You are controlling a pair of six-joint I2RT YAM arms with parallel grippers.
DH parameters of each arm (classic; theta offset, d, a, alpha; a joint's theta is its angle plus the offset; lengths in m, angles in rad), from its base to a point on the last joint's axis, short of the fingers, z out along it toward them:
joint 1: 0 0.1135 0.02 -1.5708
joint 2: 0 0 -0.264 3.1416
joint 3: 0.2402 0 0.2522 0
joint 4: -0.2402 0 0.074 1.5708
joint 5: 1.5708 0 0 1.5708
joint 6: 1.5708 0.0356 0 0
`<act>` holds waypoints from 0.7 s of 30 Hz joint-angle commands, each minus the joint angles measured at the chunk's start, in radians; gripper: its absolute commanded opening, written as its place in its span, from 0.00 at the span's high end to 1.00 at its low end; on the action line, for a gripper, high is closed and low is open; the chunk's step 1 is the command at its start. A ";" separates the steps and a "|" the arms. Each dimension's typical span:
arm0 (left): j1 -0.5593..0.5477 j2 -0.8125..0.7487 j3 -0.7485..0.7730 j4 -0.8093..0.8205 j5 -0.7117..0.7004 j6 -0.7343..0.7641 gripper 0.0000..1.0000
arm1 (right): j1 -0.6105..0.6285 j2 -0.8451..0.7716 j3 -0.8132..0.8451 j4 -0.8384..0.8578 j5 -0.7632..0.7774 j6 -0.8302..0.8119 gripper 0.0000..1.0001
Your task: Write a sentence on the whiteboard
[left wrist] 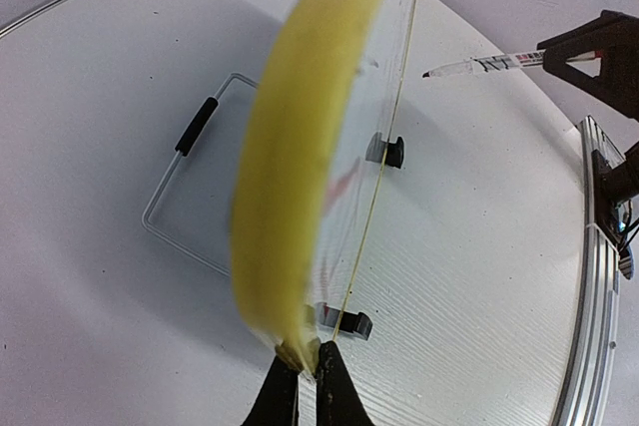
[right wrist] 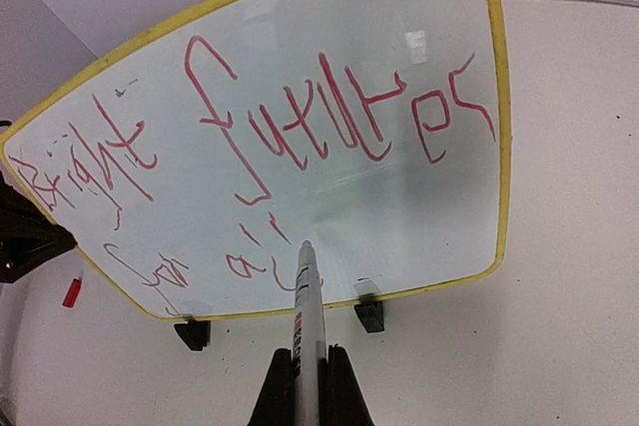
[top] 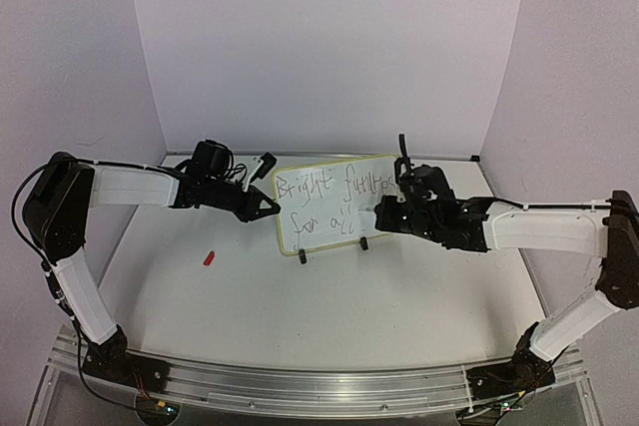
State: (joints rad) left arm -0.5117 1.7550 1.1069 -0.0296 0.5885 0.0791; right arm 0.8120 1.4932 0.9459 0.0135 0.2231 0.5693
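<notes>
Mid-table, upright on black clip feet [right wrist: 369, 314]: small yellow-rimmed white whiteboard [right wrist: 439, 216] bearing red scrawled two-line sentence [right wrist: 329, 107]. At its left rim, left gripper [left wrist: 305, 366] clamped on it. From the right, right gripper [right wrist: 305, 356] pinching white marker pen [right wrist: 308, 296], tip at lower line. Farther left, small red cap [top: 209, 257] on white table [top: 399, 286].

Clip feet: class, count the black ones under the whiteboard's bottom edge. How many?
2. One clip foot sits under the whiteboard's bottom rim toward its left end, the other toward its right end. None appears hidden.
</notes>
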 commanded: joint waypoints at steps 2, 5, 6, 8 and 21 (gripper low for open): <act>0.009 0.000 0.034 -0.046 -0.093 0.036 1.00 | -0.006 0.017 -0.025 -0.011 0.013 0.017 1.00; 0.008 0.000 0.033 -0.046 -0.093 0.035 1.00 | -0.006 0.034 -0.028 -0.006 0.006 0.023 1.00; 0.008 0.000 0.033 -0.046 -0.093 0.035 1.00 | -0.006 0.039 -0.029 -0.003 0.004 0.024 1.00; 0.008 -0.002 0.034 -0.047 -0.092 0.035 1.00 | -0.007 0.046 -0.030 0.002 0.002 0.025 1.00; 0.008 -0.006 0.028 -0.051 -0.093 0.039 1.00 | -0.006 0.103 -0.019 0.047 0.024 0.027 1.00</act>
State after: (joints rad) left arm -0.5117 1.7550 1.1069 -0.0307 0.5884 0.0792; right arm 0.8120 1.5764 0.9176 0.0121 0.2211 0.5854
